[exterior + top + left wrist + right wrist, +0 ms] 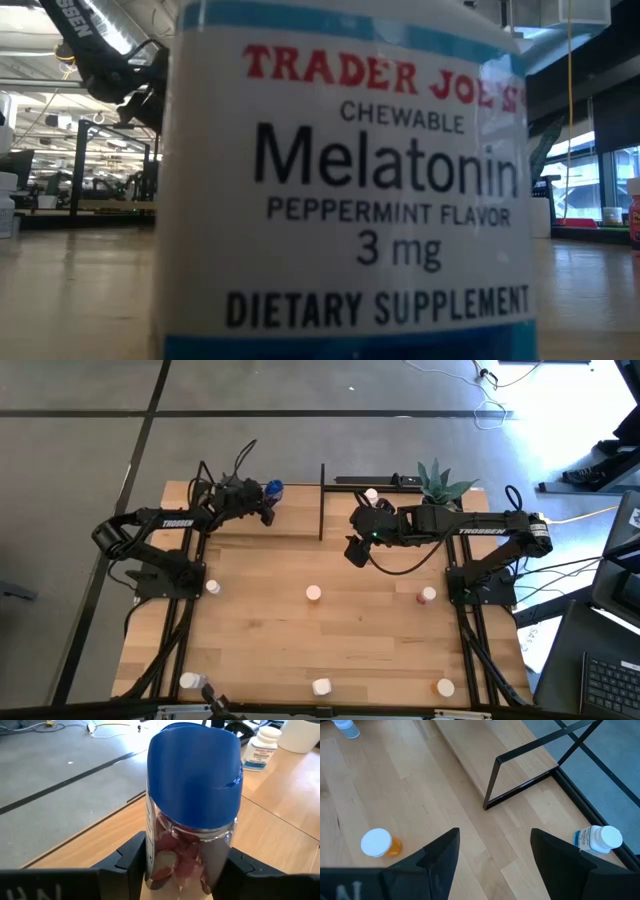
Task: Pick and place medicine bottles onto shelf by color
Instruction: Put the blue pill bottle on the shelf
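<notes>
A clear bottle with a blue cap and reddish contents stands between the fingers of my left gripper, over the shelf at the table's far side. A white bottle stands on the table to the right of the shelf. My right gripper hangs open above the table just in front of the shelf, holding nothing. Several other bottles stand on the table: white-capped ones, a pink one and an orange one. My left gripper pinches the blue-capped bottle by the two sides of its clear lower body, one finger on each side, below the cap. The fingers come nearly level, slanting a little down, from the table's left. The bottle stands upright; whether its base touches the shelf board, I cannot tell.
A potted green plant stands at the table's far right corner, and black posts frame the shelf. A melatonin bottle stands right before the low camera and hides most of the table. More bottles stand near the front edge.
</notes>
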`<action>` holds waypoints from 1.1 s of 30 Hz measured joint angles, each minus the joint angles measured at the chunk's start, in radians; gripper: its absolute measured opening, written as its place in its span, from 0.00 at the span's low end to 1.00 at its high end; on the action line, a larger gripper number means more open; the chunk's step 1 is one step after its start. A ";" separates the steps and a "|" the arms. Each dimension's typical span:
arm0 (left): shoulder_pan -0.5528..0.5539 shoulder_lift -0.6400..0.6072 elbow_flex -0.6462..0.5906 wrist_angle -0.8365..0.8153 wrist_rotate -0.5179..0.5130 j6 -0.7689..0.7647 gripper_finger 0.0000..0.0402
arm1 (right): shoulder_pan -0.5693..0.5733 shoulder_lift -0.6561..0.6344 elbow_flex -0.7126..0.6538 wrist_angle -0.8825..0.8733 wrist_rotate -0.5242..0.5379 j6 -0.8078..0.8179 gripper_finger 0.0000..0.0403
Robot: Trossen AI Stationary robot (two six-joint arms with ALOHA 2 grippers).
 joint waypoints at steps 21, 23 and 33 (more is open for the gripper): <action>0.000 0.020 -0.003 -0.046 -0.020 -0.001 0.39 | 0.000 0.000 0.000 0.000 0.000 0.000 0.61; 0.000 0.026 -0.003 -0.046 -0.019 -0.007 0.39 | 0.000 0.000 0.000 0.000 0.000 0.000 0.61; 0.000 0.027 -0.003 -0.049 -0.020 0.000 0.39 | 0.000 0.000 0.000 0.000 0.000 0.000 0.61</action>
